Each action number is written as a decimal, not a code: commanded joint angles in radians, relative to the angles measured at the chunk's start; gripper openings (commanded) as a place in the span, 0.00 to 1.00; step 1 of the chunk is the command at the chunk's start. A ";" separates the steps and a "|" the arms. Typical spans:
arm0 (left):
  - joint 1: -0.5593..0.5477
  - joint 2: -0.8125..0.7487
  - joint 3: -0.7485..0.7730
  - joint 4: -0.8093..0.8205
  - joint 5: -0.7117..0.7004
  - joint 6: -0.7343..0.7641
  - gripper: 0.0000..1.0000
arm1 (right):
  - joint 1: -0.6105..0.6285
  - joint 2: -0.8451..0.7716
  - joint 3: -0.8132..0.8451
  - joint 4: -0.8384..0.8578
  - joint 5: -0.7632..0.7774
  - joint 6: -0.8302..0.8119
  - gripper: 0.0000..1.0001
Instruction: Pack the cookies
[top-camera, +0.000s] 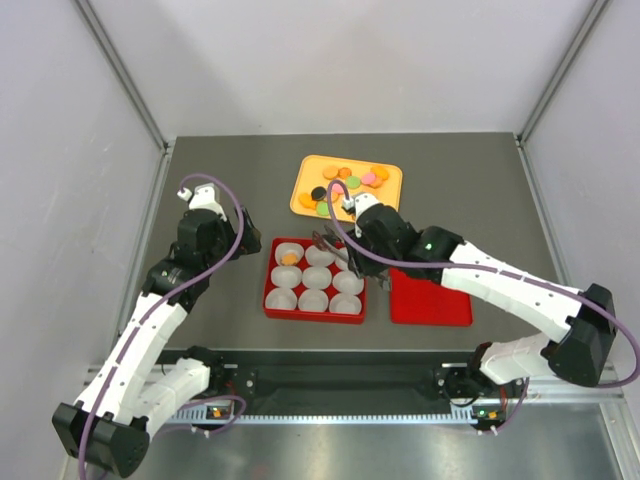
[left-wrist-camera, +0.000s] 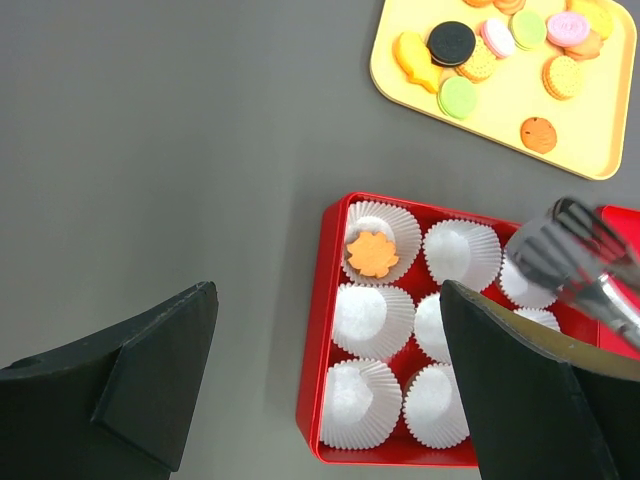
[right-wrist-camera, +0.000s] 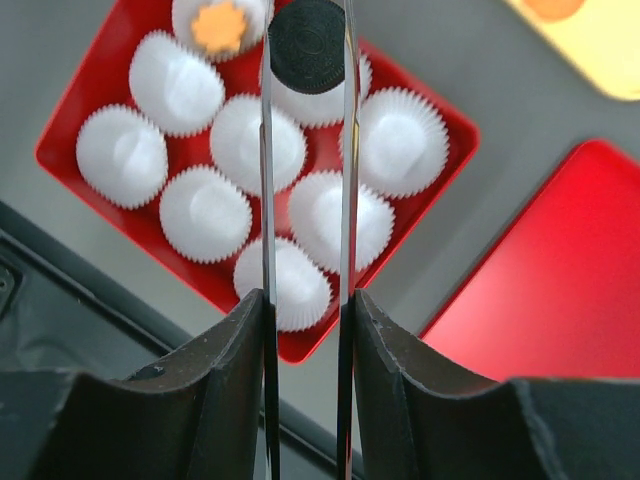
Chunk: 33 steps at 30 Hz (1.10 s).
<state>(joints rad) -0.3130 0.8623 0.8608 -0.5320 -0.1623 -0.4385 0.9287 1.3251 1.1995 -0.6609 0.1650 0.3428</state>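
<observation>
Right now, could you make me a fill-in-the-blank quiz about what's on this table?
1. The held cookie in the right end effector is coloured ____.
2. The red box holds ____ white paper cups.
3. The packed cookie, sitting in a corner cup, is ____.
Missing words: black; nine; orange.

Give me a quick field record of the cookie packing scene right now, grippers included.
left gripper: open, empty, left of red box
right gripper: shut on tongs holding black cookie above box
paper cups: one of nine filled, orange cookie
yellow tray: holds loose cookies
red lid: off, right of box
</observation>
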 joint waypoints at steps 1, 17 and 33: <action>0.008 0.006 -0.009 0.044 0.014 0.001 0.97 | 0.032 -0.003 -0.020 0.081 0.001 0.038 0.31; 0.008 0.007 -0.008 0.040 0.006 0.009 0.97 | 0.050 0.118 -0.048 0.162 -0.007 0.047 0.31; 0.008 0.011 -0.008 0.036 0.006 0.012 0.97 | 0.050 0.128 -0.057 0.162 0.038 0.053 0.40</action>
<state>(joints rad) -0.3099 0.8734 0.8543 -0.5316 -0.1539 -0.4385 0.9665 1.4670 1.1366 -0.5552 0.1616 0.3862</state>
